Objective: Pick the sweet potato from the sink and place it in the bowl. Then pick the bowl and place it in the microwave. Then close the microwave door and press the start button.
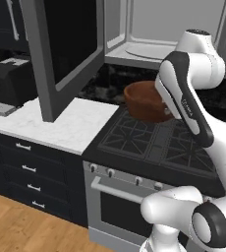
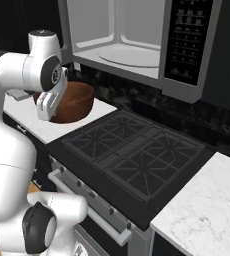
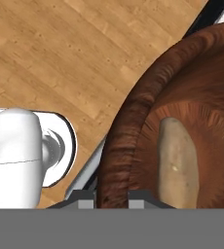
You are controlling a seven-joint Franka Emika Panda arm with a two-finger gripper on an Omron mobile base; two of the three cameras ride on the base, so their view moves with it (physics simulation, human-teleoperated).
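In the hand view the gripper sits at the bottom centre with its two dark fingertips pinched narrowly on the rim of the bowl — one tip outside the wall, the other inside. The bowl curves up through the right half of that view, and the sweet potato lies on its bottom, just right of the inner tip; wooden floor covers the upper left. In the left base view, going from the left edge: a dark appliance on the white marble counter, then the microwave door swung wide open at upper left, then the microwave with its light interior and round turntable plate at top centre. The bowl hangs in mid-frame above the back left of the black stove, below the microwave opening, partly behind the white arm on the right. In the right base view the arm fills the left, the bowl shows just beside it at centre left over the counter edge, the stove grates spread across the middle, the microwave control panel is at upper right, and more marble counter sits at lower right.
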